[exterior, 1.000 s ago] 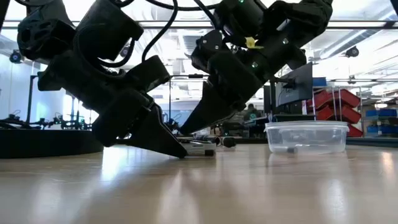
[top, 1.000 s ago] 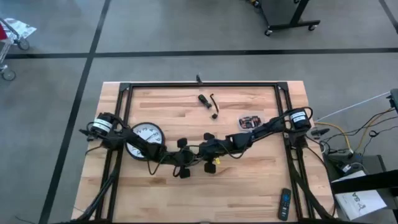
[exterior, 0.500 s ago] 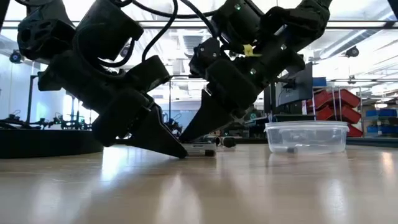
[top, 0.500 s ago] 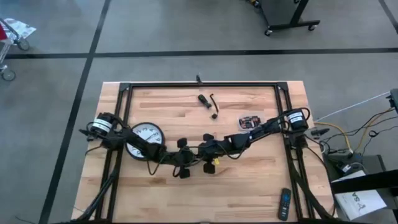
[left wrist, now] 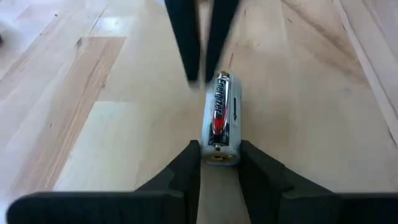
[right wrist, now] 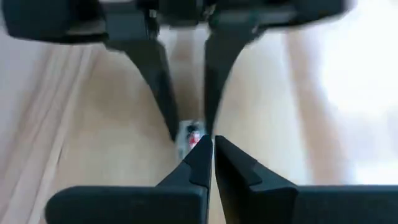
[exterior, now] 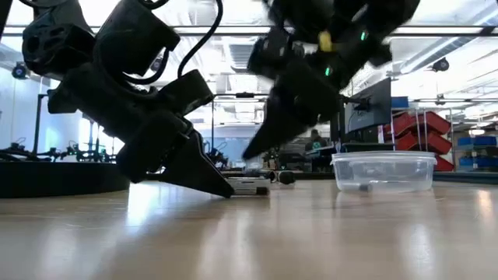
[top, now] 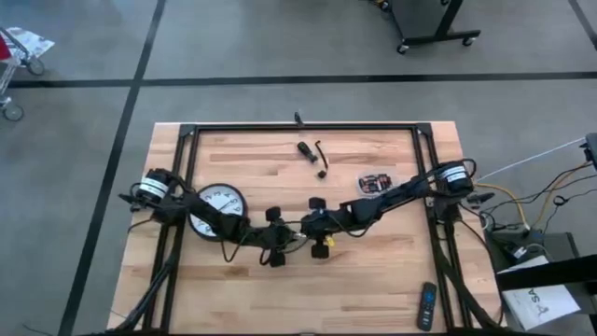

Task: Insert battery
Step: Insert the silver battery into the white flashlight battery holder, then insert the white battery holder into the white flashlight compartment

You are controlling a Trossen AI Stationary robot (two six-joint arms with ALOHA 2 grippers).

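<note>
Wooden table [top: 373,271], battery holder with battery [left wrist: 219,118] in left hand [left wrist: 217,163], clock [top: 219,203]

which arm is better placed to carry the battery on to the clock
Left. The left gripper already clamps the battery's holder between its fingers and sits nearer the clock. The right gripper is shut, holding nothing.

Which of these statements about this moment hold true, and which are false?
1. The left gripper holds a battery holder between its fingers. True.
2. The battery stands upright on the table. False: it lies on its side.
3. The clock is on the right arm's side. False: it lies by the left arm.
4. A remote lies near the table's front right corner. True.
5. The right gripper is spread wide. False: its fingers are nearly together.
</note>
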